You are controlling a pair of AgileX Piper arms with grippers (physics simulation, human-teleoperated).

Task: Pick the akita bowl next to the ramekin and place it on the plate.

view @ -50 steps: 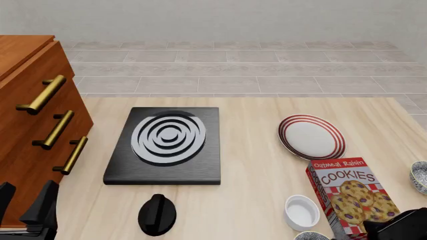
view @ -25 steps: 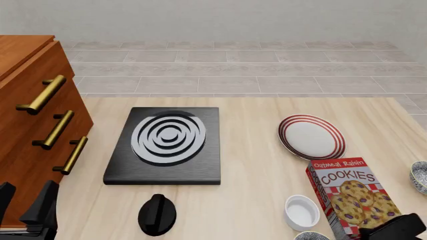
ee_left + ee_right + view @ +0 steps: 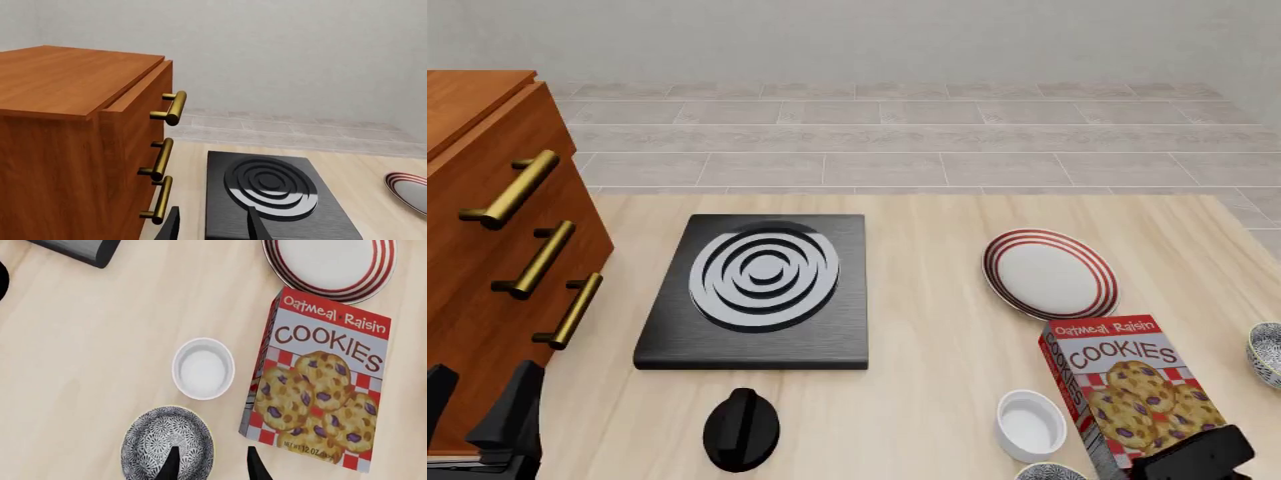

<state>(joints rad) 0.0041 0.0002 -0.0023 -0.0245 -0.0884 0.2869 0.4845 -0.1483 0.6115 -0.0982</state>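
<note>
Left wrist view: my left gripper (image 3: 212, 225) shows two finger tips parted with nothing between them, facing the wooden drawer cabinet (image 3: 80, 145) and the black burner plate (image 3: 273, 200); no bowl here. Front view: the akita bowl (image 3: 1049, 472) is a sliver at the near edge, just beside the ramekin (image 3: 1030, 424); the plate (image 3: 1050, 273) lies beyond the cookie box (image 3: 1128, 395), and a second patterned bowl (image 3: 1268, 352) sits far right. Right wrist view: right gripper (image 3: 209, 464) open and empty, one finger over the akita bowl (image 3: 167, 444), the other just off its rim. I judge the right arm nearer; the bowl lies slightly off-centre.
</note>
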